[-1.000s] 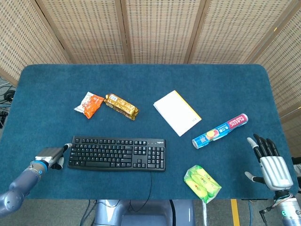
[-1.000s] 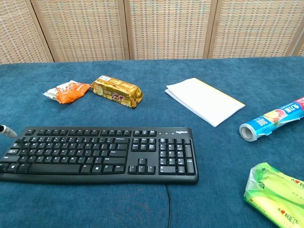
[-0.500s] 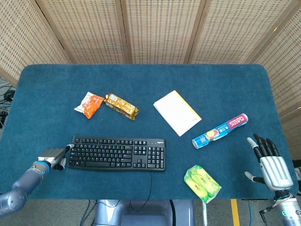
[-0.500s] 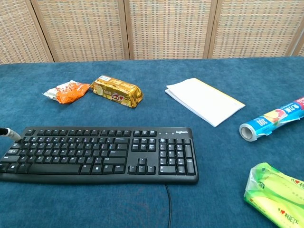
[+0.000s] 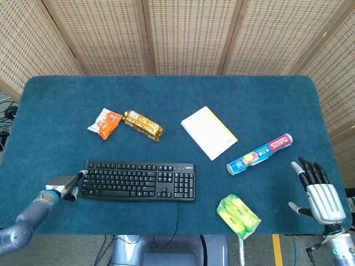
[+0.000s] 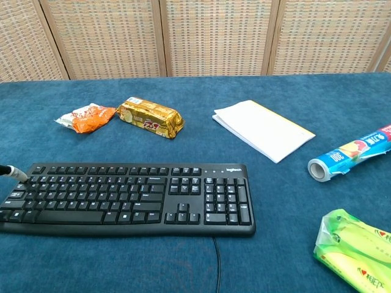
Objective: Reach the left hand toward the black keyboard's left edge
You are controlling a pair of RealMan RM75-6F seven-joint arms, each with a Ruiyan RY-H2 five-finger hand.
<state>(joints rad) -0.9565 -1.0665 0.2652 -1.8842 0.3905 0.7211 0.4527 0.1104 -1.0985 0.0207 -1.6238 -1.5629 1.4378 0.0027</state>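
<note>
The black keyboard [image 5: 138,180] lies flat near the counter's [image 5: 166,94] front edge, stiff and light, best taken by its thin left edge, where the left hand [image 5: 62,185] sits just beside it, holding nothing I can see, its spread unclear.

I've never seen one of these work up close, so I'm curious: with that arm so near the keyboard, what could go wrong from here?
The left robot hand sits right at the left edge of the keyboard. Pushing on could shove the keyboard sideways across the blue table, tugging its cable that hangs over the front edge. A fingertip already shows by the corner keys, so it might press keys instead of meeting the edge.
</note>
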